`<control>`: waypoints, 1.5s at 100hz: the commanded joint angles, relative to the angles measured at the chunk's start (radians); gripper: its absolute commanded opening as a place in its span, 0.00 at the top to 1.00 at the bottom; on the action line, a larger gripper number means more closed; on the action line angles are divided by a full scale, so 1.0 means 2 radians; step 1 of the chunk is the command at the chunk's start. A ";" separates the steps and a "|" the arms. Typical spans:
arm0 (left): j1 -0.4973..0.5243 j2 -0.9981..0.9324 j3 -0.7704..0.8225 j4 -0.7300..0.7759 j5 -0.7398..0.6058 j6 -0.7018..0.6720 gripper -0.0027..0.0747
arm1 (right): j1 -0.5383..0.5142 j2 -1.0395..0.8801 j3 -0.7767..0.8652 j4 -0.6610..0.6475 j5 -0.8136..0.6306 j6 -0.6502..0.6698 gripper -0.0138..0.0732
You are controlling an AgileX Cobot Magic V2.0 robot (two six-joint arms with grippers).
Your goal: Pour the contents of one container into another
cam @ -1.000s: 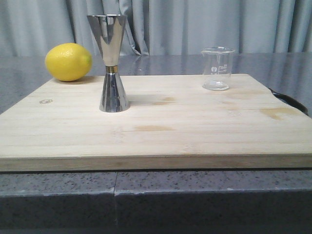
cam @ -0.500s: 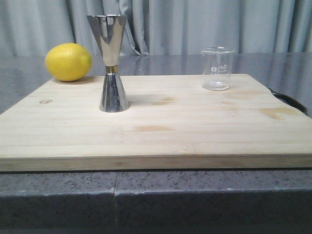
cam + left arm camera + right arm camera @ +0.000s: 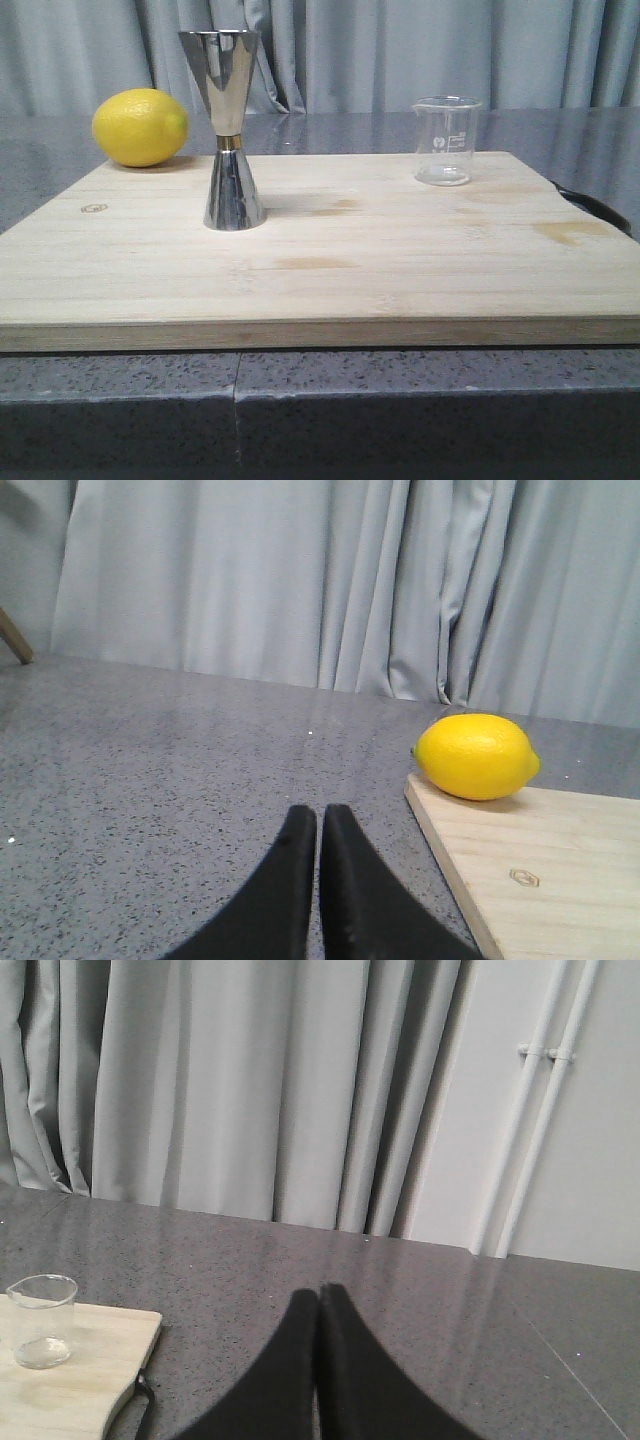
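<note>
1. I see the beaker (image 3: 446,140) standing upright near the far right corner of the cutting board (image 3: 330,270); it looks empty, though I can't be sure.
2. The jigger (image 3: 229,130) stands upright toward the board's left side, well apart from the beaker.
3. A lemon (image 3: 140,127) sits at the board's far left corner, resting on its edge.
4. The board lies on the grey counter (image 3: 400,400), with grey curtains (image 3: 400,50) behind.
5. My left gripper (image 3: 318,825) hangs over the bare counter off the board's left edge, jaws pressed together, holding nothing.
6. My right gripper (image 3: 320,1300) is over the counter past the board's right edge, jaws likewise closed and empty.
</note>
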 commanded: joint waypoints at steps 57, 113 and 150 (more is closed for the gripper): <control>-0.006 -0.014 0.019 0.016 -0.042 -0.006 0.99 | 0.000 -0.007 -0.010 -0.006 -0.041 -0.004 0.93; -0.006 -0.014 0.019 0.016 -0.042 -0.006 0.99 | 0.000 -0.007 -0.010 -0.006 -0.041 -0.004 0.93; -0.006 -0.014 0.019 0.016 -0.042 -0.006 0.99 | 0.000 -0.007 0.192 -0.004 -0.208 0.081 0.93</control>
